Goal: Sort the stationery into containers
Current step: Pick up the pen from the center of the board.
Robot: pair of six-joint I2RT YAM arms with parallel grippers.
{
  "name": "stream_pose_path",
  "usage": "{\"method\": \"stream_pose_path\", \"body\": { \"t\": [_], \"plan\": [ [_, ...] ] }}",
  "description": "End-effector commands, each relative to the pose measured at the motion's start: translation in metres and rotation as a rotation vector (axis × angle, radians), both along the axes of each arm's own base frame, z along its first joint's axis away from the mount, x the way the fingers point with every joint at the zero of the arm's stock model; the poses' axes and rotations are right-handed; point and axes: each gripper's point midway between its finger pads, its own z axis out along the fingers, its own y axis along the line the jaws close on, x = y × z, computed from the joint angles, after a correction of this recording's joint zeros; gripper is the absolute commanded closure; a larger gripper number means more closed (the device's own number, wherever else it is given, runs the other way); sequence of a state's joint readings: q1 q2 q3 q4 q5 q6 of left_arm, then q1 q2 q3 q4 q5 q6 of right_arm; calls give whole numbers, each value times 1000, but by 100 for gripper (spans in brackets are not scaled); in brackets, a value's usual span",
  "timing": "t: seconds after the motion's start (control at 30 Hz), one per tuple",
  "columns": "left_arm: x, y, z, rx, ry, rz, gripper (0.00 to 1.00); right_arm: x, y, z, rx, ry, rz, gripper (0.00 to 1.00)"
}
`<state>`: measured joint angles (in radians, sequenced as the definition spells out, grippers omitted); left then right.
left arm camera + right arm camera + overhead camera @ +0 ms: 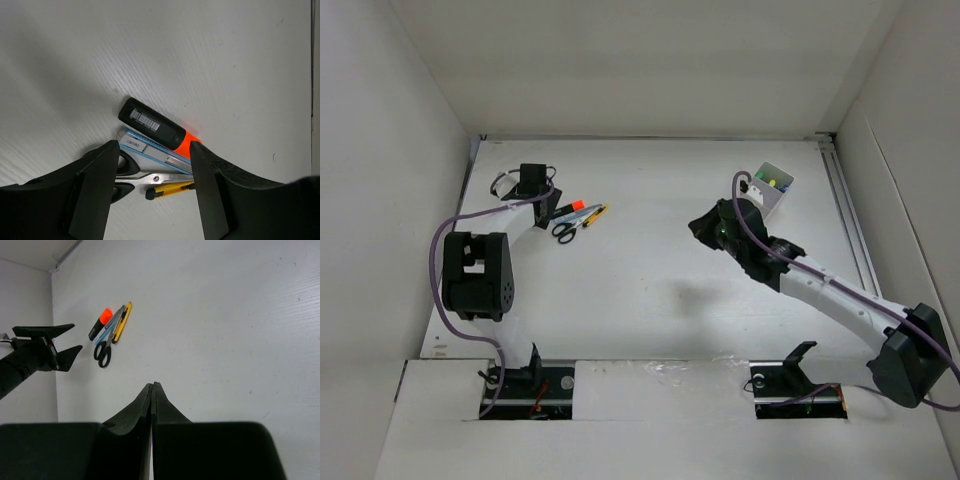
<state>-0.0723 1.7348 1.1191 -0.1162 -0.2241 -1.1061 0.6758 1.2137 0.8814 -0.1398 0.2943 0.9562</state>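
An orange-and-black marker [573, 210] [155, 125], a bluish pen [150, 150], small black-handled scissors [565, 232] [150, 177] and a yellow utility knife [596, 214] [167, 189] lie bunched together at the back left of the table. My left gripper [548, 197] [154, 150] is open and hovers over this bunch, its jaws on either side, holding nothing. The white box [776, 204] stands at the back right with a green-tipped item [770, 181] inside. My right gripper [705, 225] [152, 385] is shut and empty, just left of the box.
White walls enclose the table on the left, back and right. A metal rail [850, 220] runs along the right edge. The right wrist view shows the bunch of stationery [107, 332] and the left gripper [74, 339] far off to its left.
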Motion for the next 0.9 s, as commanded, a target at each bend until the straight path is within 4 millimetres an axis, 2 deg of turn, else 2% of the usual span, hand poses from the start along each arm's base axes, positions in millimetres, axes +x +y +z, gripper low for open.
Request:
{"method": "stream_pose_path", "body": {
  "t": [0.0, 0.13, 0.2, 0.23, 0.3, 0.33, 0.4, 0.5, 0.53, 0.6, 0.77, 0.8, 0.87],
  "plan": [
    [0, 7, 4, -40, -18, 42, 45, 6, 12, 25, 43, -64, 35, 96],
    [-2, 19, 0, -34, -13, 90, 50, 7, 13, 21, 37, -56, 35, 96],
    [-3, 23, -9, -33, 8, 100, 52, 5, 15, 21, 33, -56, 50, 96],
    [-1, 23, -8, -27, 0, 92, 53, 5, 15, 21, 33, -56, 50, 96],
    [-3, 18, -23, -47, 37, 74, 54, 7, 16, 19, 33, -56, 50, 96],
    [2, 16, -22, -55, 28, 68, 56, 8, 14, 19, 29, -59, 39, 96],
    [1, 14, -31, -62, 50, 62, 56, 11, 16, 16, 15, -53, 43, 96],
    [6, 13, -29, -65, 19, 49, 52, 6, 23, 16, 24, -46, 77, 96],
    [2, 13, -37, -64, 40, 49, 50, 7, 20, 19, 25, -57, 63, 96],
    [4, 11, -36, -73, 30, 42, 48, 7, 20, 19, 25, -57, 63, 96],
    [8, 15, -48, -67, 50, 45, 48, 6, 22, 19, 28, -55, 71, 95],
    [13, 15, -43, -67, 37, 44, 48, 6, 22, 19, 28, -55, 71, 95],
    [15, 13, -51, -74, 54, 39, 48, 6, 22, 19, 28, -55, 71, 95]
  ]
}}
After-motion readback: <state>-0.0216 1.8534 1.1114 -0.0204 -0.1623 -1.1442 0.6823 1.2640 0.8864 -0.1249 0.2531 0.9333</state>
